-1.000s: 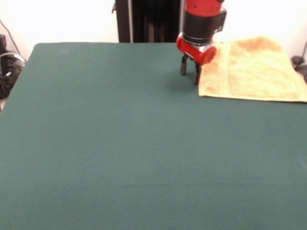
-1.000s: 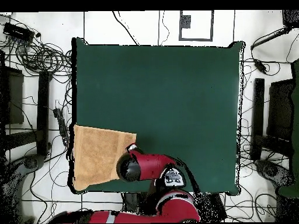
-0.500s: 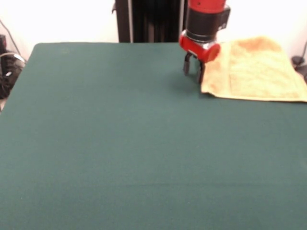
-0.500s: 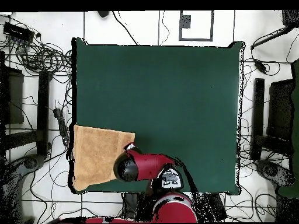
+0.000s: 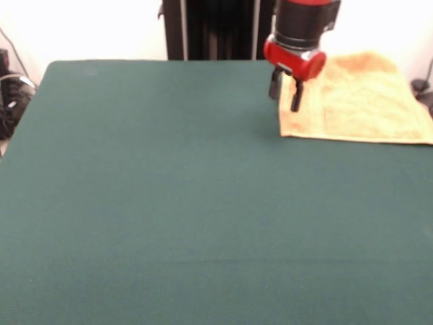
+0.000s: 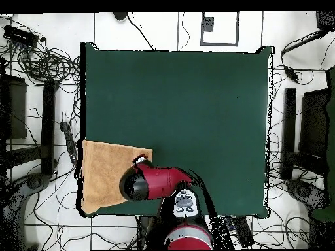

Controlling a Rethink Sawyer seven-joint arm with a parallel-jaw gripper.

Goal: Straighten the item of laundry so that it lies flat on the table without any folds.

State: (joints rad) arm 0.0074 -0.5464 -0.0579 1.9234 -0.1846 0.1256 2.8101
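Note:
The item of laundry (image 5: 362, 98), an orange-tan towel, lies spread at the far right corner of the table (image 5: 169, 203), its right side reaching the table's edge. No large fold shows on it, and its far part looks slightly rumpled. My gripper (image 5: 285, 91) hangs above the towel's left edge, open, with nothing between its fingers (image 5: 295, 100). In the overhead view the towel (image 6: 101, 173) sits at the table's (image 6: 196, 104) lower left corner, and the red arm covers its right edge, with the gripper (image 6: 139, 159) showing just beyond the arm's tip.
A dark pedestal column (image 5: 210, 30) stands behind the table's far edge. Cables and equipment (image 6: 39, 59) crowd the floor around the table. The green cloth left of and in front of the towel is bare.
The gripper has risen and shifted right in the front view, from beside the towel's left edge to above it. It stays open. The towel has hardly moved.

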